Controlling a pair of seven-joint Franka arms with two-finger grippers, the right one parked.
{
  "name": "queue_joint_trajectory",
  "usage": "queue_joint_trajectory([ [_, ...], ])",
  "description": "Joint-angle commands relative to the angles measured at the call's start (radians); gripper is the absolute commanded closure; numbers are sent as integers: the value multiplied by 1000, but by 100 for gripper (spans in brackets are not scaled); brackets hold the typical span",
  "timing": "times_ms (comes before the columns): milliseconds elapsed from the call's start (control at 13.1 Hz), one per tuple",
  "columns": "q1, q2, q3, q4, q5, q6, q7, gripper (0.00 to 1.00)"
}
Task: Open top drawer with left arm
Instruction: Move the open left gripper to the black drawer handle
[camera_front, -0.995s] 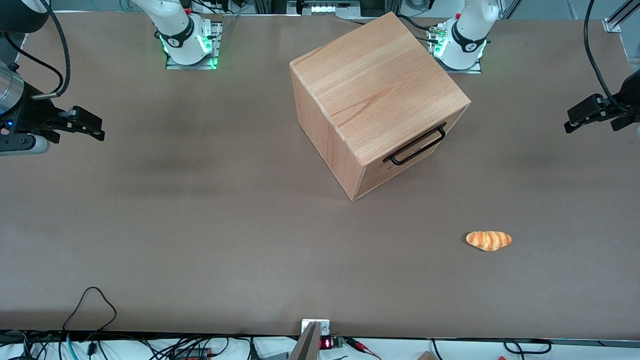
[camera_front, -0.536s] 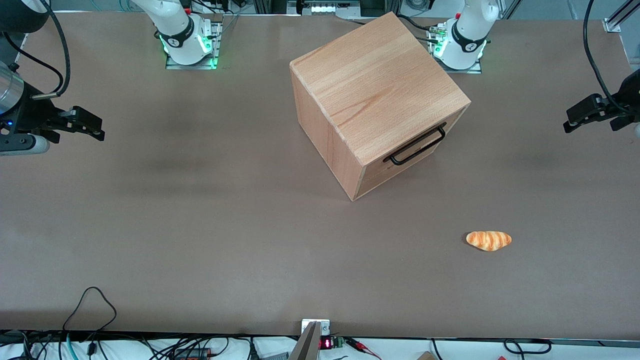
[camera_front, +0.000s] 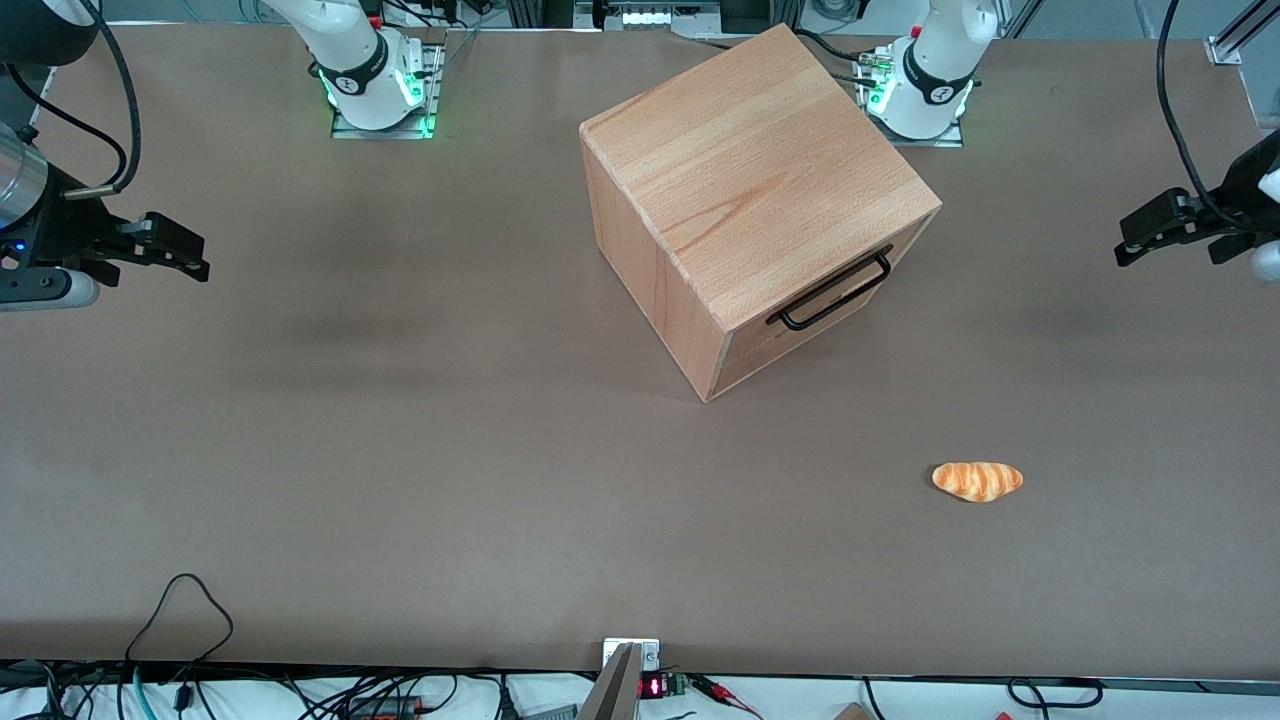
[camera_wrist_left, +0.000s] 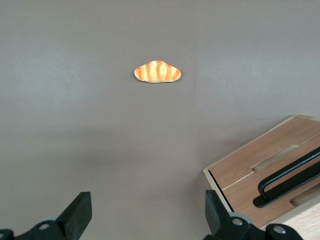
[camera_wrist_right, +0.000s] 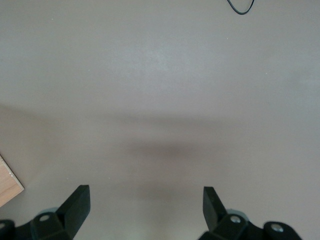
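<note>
Toward the working arm's end of the table, I hold my gripper (camera_front: 1125, 243) spread wide, empty, well apart from the shut top drawer (camera_front: 840, 297).

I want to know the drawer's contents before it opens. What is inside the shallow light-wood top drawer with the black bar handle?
Nothing inside shows: the shallow light-wood top drawer is shut, flush in the beech cabinet. The open left gripper hovers apart from it, toward the working arm's end.
</note>
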Motion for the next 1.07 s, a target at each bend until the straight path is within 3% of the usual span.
queue_joint_trajectory([
  [0, -32, 19, -31, 11, 9, -2, 16, 0],
  [153, -53, 47, -66, 11, 17, -2, 47, 0],
  [459, -58, 73, -84, -1, -6, -3, 410, 0],
  [995, -77, 177, -193, 0, -23, 66, 573, 0],
])
